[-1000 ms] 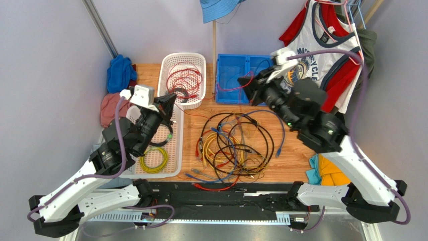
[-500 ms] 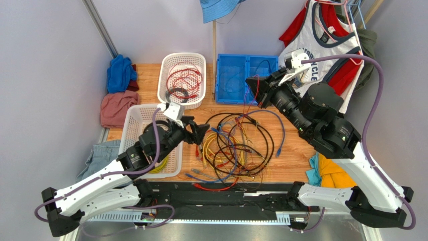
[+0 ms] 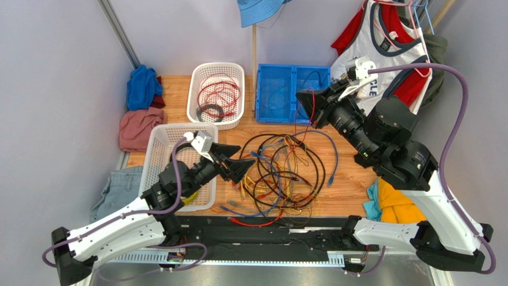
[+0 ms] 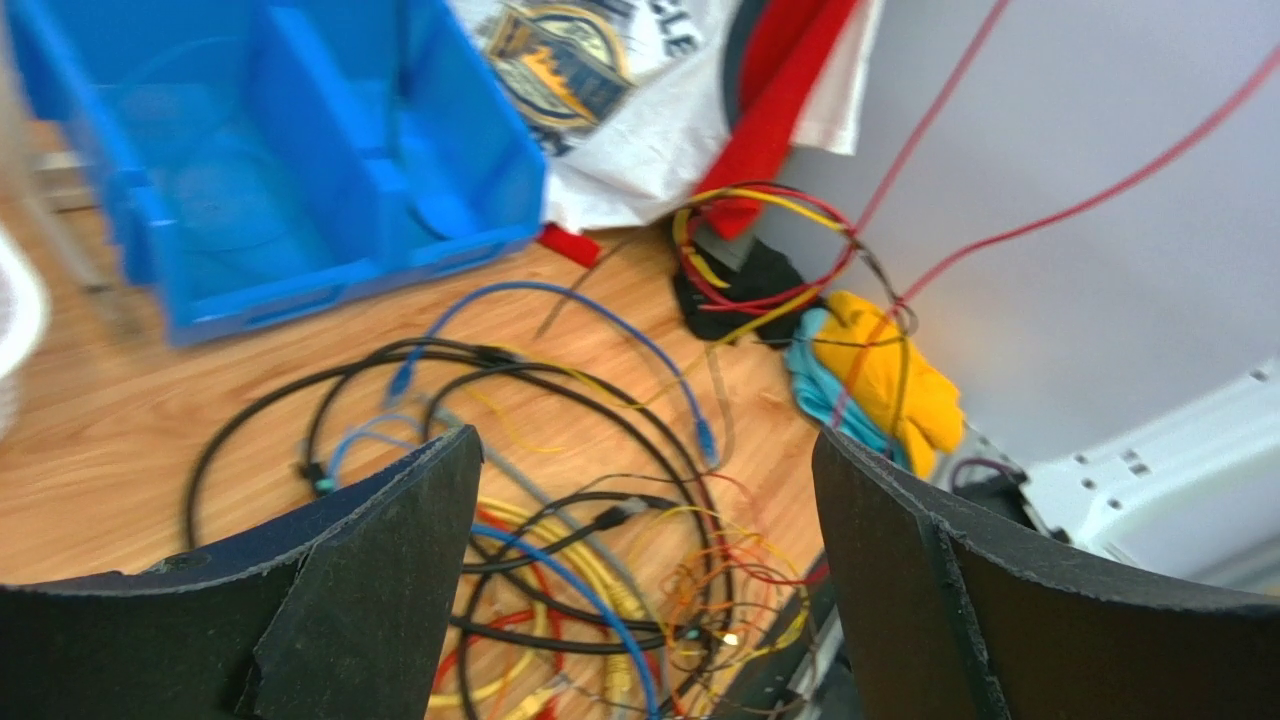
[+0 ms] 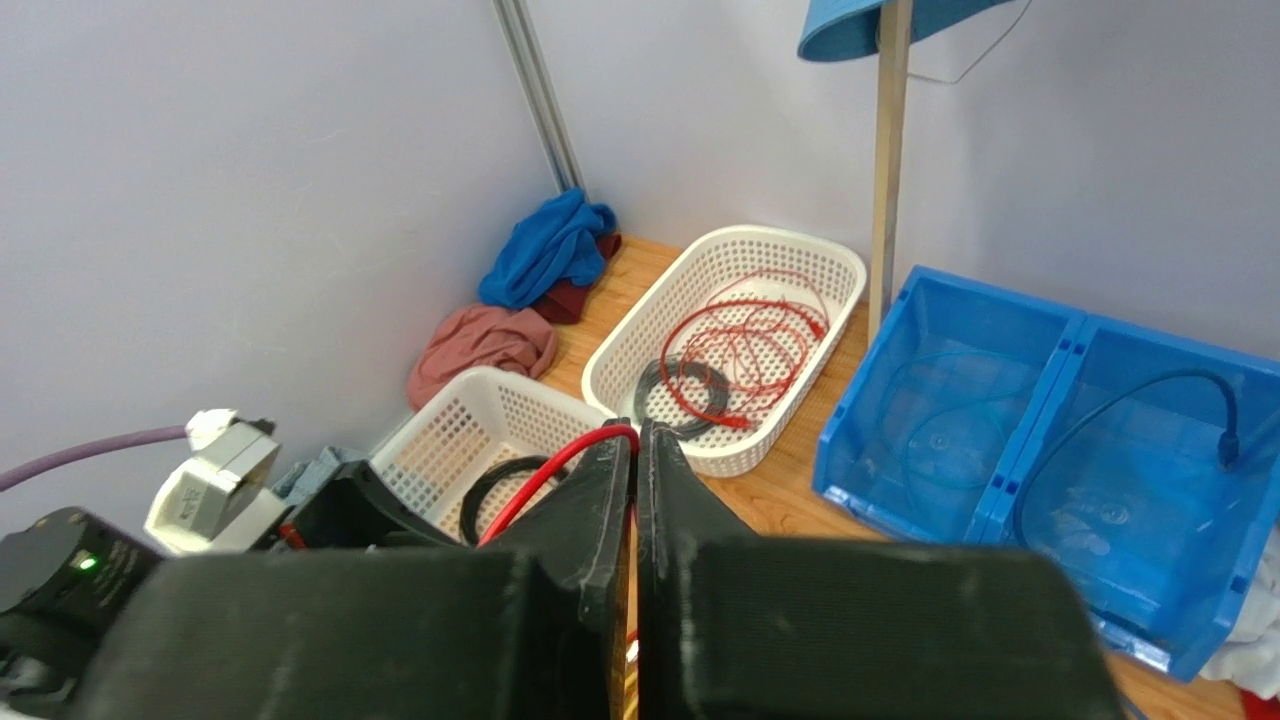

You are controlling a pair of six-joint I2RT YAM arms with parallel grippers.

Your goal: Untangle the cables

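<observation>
Broadly, the task stood well short of completion. On the table (image 3: 352, 173), the heap (image 3: 277, 176) of black, blue, yellow, orange and red cables lay at the centre of the top view. Its loops crossed one another throughout, and plug ends straggled toward the lower edge. Most of the work was judged to lie there.

Some sorting was in evidence. The blue bin (image 3: 258, 101), upper centre, held a dark cable in its right-hand compartment. What lay in the other compartment was too faint to tell. The far basket (image 3: 194, 98), just left of the bin, held red and black coils (image 3: 217, 95). The near basket (image 3: 156, 152), left of the heap, showed a black loop in the right wrist view. The left arm hid the rest of it.

The left gripper (image 3: 238, 168) hung over the heap's left edge with its jaws spread wide and nothing between them. In its own view the tangle showed through the gap.

The right gripper (image 3: 307, 106), right of upper centre, had its fingers pressed together on a red cable (image 5: 564, 450). That cable appeared to run down toward the heap. Whether it was free of the other strands could not be told.

Assessment: a few cables were put away, one strand was in hand, and the bulk was not yet separated. The red cable would have to be drawn clear and binned, and the heap then worked through strand by strand.
</observation>
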